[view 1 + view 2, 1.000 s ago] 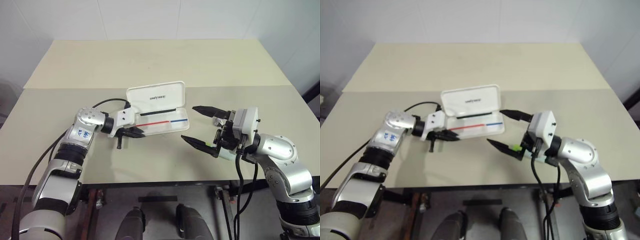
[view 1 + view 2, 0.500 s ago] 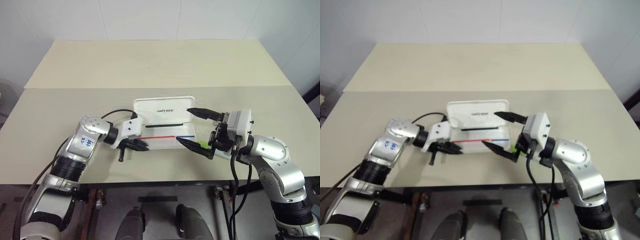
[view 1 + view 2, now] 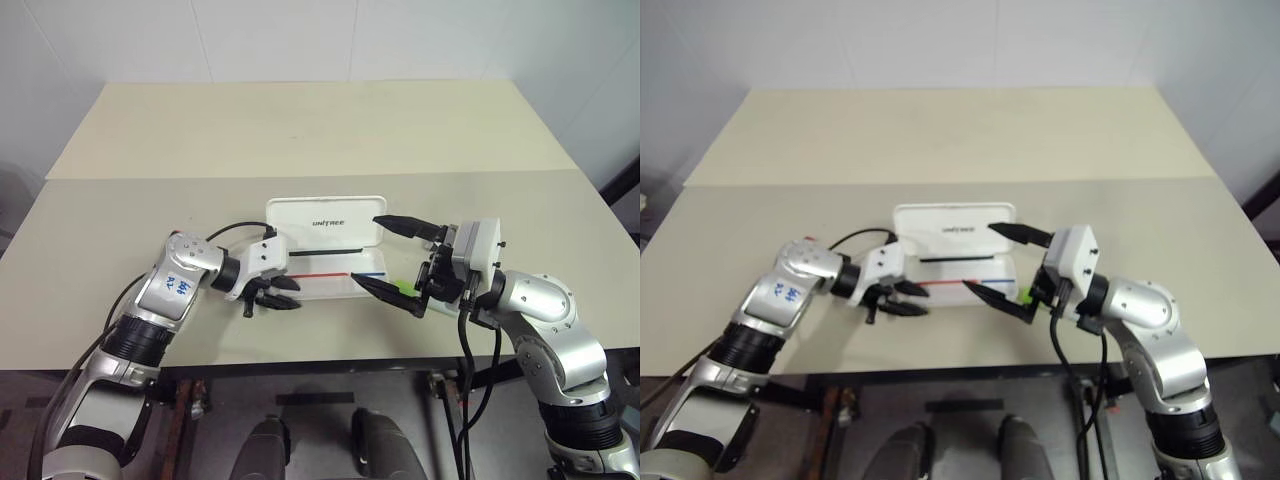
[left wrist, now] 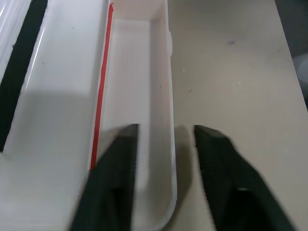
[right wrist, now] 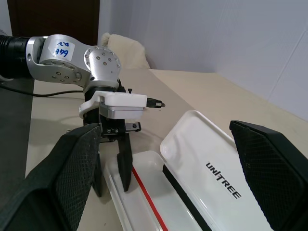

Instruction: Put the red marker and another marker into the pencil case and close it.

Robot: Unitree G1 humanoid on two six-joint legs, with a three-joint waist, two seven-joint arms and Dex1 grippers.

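Holding the case (image 3: 325, 245) open, the left gripper (image 3: 281, 295) straddles its front wall, fingers apart. The right gripper (image 3: 392, 257) gapes wide, empty. Next: fetch a marker.

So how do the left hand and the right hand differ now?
The right hand spreads its fingers wide; the left hand shows a narrow gap. The left hand tilts down at the pencil case's left end, one finger inside, one outside; the right hand lies about level at the right end. Both are open, with black fingers.
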